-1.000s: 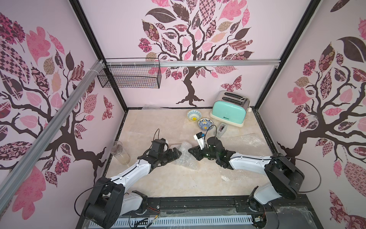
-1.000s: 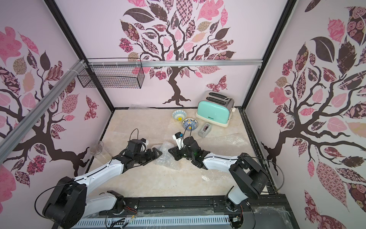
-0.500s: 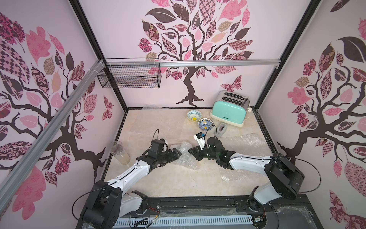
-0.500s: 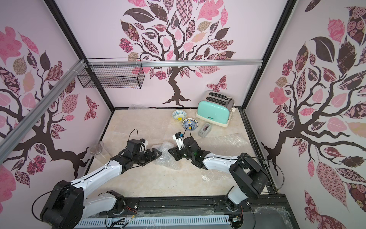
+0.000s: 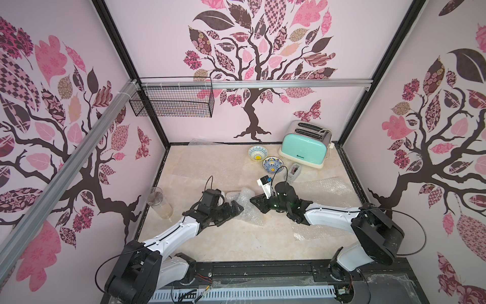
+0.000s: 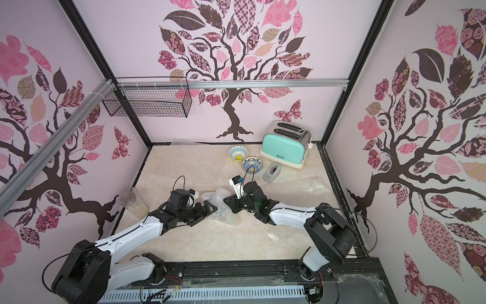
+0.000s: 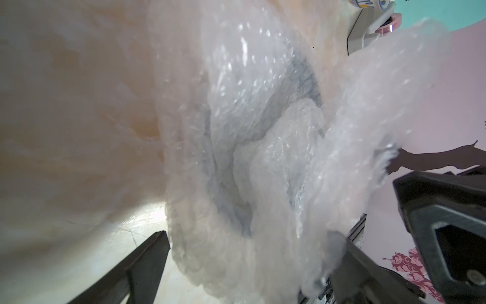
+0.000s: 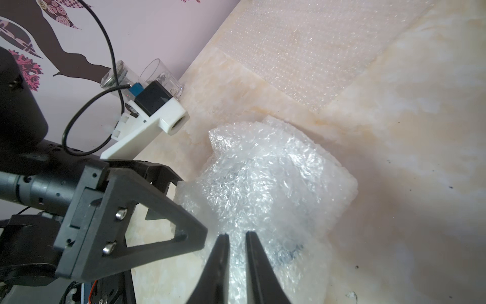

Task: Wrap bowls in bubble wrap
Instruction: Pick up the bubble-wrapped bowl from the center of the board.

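Bubble wrap bundle (image 8: pixel 268 184) lies crumpled on the table (image 5: pixel 210 247) (blue pattern faint inside): left gripper (image 7: pixel 251 237) spread wide around it, right gripper (image 8: pixel 236 235) hovering part open above it; two bowls (image 5: pixel 257 153) (image 5: pixel 273 164) bare near toaster (image 5: pixel 302 147).

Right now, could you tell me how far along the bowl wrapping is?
Done, apparently: one bowl, since a blue pattern shows faintly through the crumpled bundle of bubble wrap at the table's centre. In hand: nothing; the right gripper hovers part open above that bundle, while the left gripper stands open around it; the wrap looks loose. Left: the far bowl and the near bowl sit bare beside the toaster, with a flat sheet lying ready.
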